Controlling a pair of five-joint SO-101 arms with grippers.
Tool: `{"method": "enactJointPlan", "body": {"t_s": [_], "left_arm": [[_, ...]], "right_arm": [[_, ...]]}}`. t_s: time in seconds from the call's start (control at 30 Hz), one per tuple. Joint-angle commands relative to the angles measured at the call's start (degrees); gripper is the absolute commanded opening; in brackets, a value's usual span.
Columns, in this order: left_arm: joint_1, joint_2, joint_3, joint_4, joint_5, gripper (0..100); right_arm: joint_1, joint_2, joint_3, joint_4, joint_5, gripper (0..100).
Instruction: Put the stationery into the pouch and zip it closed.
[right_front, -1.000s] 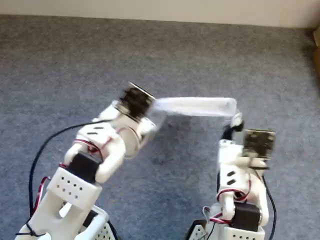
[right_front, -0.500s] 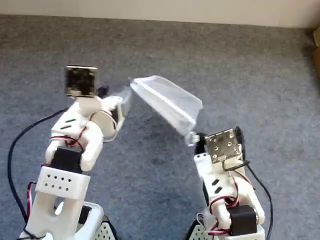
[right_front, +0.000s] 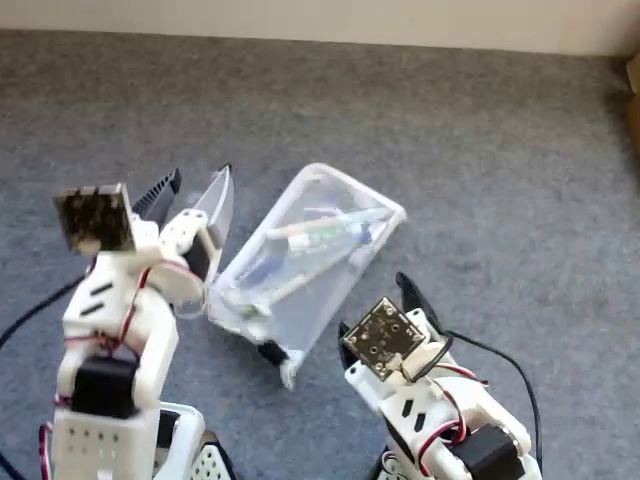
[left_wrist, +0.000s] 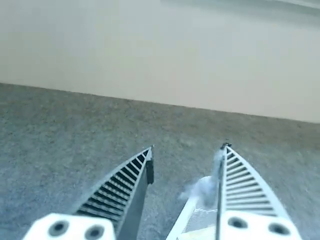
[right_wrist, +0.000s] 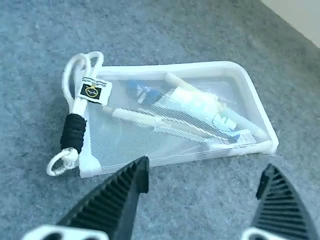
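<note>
Now the pouch (right_front: 305, 255) is down flat on the carpet (right_front: 500, 140) instead of hanging between the arms like a second ago, with the pens (right_wrist: 195, 107) inside it. I've got the left gripper (left_wrist: 187, 147) partly open and empty on one side of it. The right gripper (right_wrist: 206, 167) is open wider and empty on the other.

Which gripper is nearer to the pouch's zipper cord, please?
Right. The right gripper hovers just beside the zipper cord; the left gripper is farther off, along the pouch's long side.
</note>
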Motion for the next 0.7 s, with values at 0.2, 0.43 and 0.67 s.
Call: {"method": "enactJointPlan", "body": {"t_s": [0.2,0.43,0.67], "left_arm": [[-0.04,-12.88,5.14,0.09,0.35,21],[-0.31,-13.23,5.49,-1.76,0.26,21],[-0.48,-13.76,5.14,-1.93,0.26,15]], "right_arm": [[5.14,0.22,0.31,-7.34,0.53,32.1],[12.18,0.13,9.8,-22.2,-8.0,19.8],[17.27,0.13,10.95,-27.56,-10.37,1.5]]}}
